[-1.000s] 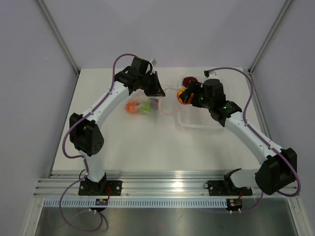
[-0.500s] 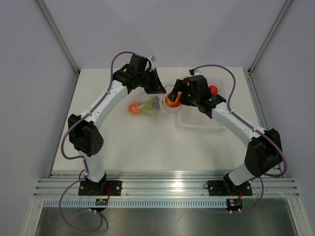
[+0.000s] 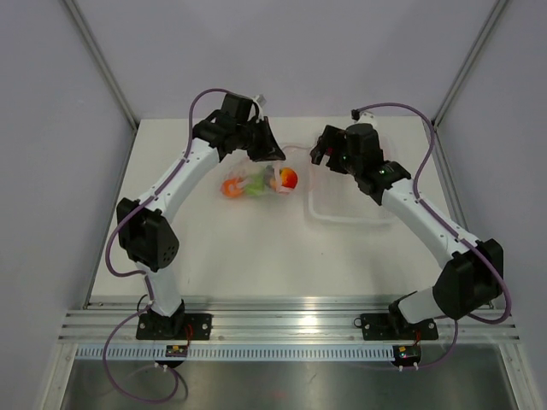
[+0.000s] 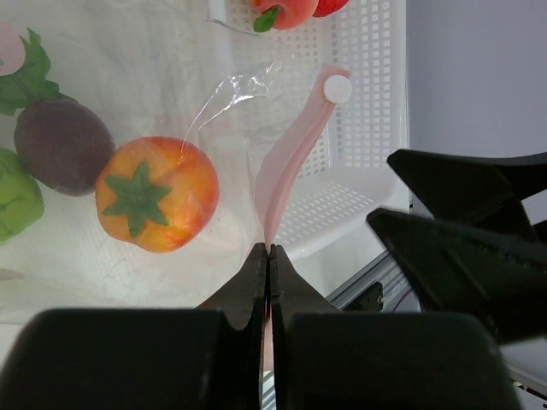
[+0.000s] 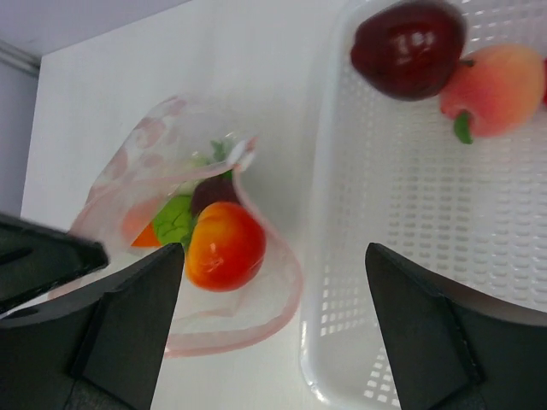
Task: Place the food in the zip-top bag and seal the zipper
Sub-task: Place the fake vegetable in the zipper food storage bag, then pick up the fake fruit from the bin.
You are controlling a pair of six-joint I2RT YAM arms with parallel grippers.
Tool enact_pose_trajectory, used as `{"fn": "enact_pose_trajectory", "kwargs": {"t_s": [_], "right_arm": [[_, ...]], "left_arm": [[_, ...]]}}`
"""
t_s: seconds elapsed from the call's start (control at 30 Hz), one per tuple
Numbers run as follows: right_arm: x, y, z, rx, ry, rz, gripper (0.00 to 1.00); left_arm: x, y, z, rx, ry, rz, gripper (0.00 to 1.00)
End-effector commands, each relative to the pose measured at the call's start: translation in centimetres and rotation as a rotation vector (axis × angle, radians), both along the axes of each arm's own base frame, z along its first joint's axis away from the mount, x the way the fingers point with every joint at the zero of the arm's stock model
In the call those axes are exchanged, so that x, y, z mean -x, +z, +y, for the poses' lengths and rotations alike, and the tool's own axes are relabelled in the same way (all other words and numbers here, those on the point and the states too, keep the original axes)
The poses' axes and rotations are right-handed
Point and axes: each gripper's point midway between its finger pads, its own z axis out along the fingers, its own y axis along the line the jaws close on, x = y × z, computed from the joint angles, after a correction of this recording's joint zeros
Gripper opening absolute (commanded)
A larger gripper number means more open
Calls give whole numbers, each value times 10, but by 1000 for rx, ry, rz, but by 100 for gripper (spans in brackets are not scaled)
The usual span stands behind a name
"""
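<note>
The zip-top bag (image 3: 255, 183) lies on the table left of centre, with its mouth facing right. My left gripper (image 3: 270, 154) is shut on the zipper (image 4: 295, 154) and holds the mouth edge up. Inside are an orange-yellow fruit (image 4: 156, 194), a dark purple one (image 4: 64, 145) and a green one (image 4: 17, 192). The orange-yellow fruit (image 5: 225, 246) sits just inside the mouth. My right gripper (image 5: 273, 252) is open and empty above the gap between the bag and the tray; it also shows in the top view (image 3: 319, 157).
A white perforated tray (image 5: 385, 213) stands right of the bag. It holds a dark red fruit (image 5: 408, 38), a peach one (image 5: 494, 79) and a red one (image 4: 291, 10). The tray's near wall (image 3: 346, 215) touches the bag's mouth.
My right gripper carried the orange-yellow fruit to the bag's mouth, let it go there and drew back to the right. The left gripper kept its hold on the zipper.
</note>
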Motion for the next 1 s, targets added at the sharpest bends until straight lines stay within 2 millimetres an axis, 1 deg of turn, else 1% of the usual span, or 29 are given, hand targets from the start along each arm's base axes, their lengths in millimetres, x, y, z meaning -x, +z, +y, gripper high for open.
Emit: {"fn": "enact_pose_trajectory", "kwargs": {"t_s": [0.0, 0.07, 0.1, 0.13, 0.17, 0.2, 0.23, 0.27, 0.3, 0.33, 0.37, 0.4, 0.43, 0.47, 0.5, 0.57, 0.63, 0.67, 0.7, 0.73, 0.77, 0.8, 0.87, 0.9, 0.93, 0.97], "right_arm": [[-28, -1, -43, 0, -154, -5, 94], [-42, -4, -56, 22, -186, -12, 94], [-55, -12, -59, 84, -189, 3, 95], [-63, -17, -66, 130, -207, 18, 95], [-71, -9, -71, 165, -217, 32, 95], [-81, -34, -73, 240, -206, 86, 96], [-86, -39, -78, 282, -218, 105, 97], [-90, -43, -80, 312, -215, 122, 97], [-99, -47, -79, 344, -207, 123, 97], [-103, -50, -79, 363, -201, 125, 97], [-109, -46, -77, 372, -184, 108, 97], [-114, -57, -75, 432, -129, 117, 98], [-117, -59, -74, 459, -100, 115, 98], [-121, -57, -77, 515, -72, 109, 97], [-124, -65, -77, 553, -47, 118, 97], [-130, -66, -77, 631, 25, 78, 97], [-131, -65, -73, 668, 99, 39, 96], [-132, -70, -70, 690, 135, 13, 96], [-131, -64, -70, 748, 194, -28, 95], [-130, -65, -62, 764, 254, -62, 95], [-130, -69, -61, 795, 276, -92, 96], [-131, -67, -62, 861, 320, -123, 96], [-133, -69, -60, 949, 381, -141, 96], [-136, -78, -62, 975, 394, -126, 97], [-137, -79, -63, 996, 402, -121, 98], [-141, -76, -63, 1019, 407, -133, 98]], "left_arm": [[-4, 37, 5, 58, 7, -88, 0], [-4, 37, 6, 57, 8, -90, 0], [-4, 37, 7, 56, 8, -89, 0], [-3, 36, 7, 53, 3, -92, 0], [-3, 37, 8, 52, 5, -93, 0], [-3, 36, 8, 50, 2, -92, 0], [-3, 37, 10, 46, 0, -99, 0], [-4, 36, 10, 44, 0, -100, 0], [-4, 37, 12, 41, 2, -102, 0], [-4, 37, 13, 37, 2, -105, 0], [-4, 37, 14, 36, 1, -107, 0], [-4, 37, 16, 35, 2, -106, 0], [-4, 37, 16, 34, 1, -108, 0], [-4, 37, 18, 33, 2, -106, 0], [-3, 37, 19, 30, 4, -106, 0], [-2, 38, 21, 29, 3, -111, 0], [-2, 35, 22, 24, 4, -108, 0], [-2, 35, 23, 24, 5, -108, 0], [-2, 35, 23, 24, 6, -106, 0], [-3, 34, 24, 23, 7, -105, 0], [-3, 34, 24, 23, 7, -105, 0], [-3, 33, 24, 22, 9, -103, 0], [-3, 34, 25, 22, 9, -103, 0], [-3, 32, 24, 21, 9, -100, 0], [-3, 33, 24, 24, 7, -100, 0], [-3, 33, 24, 25, 6, -100, 0]]}}
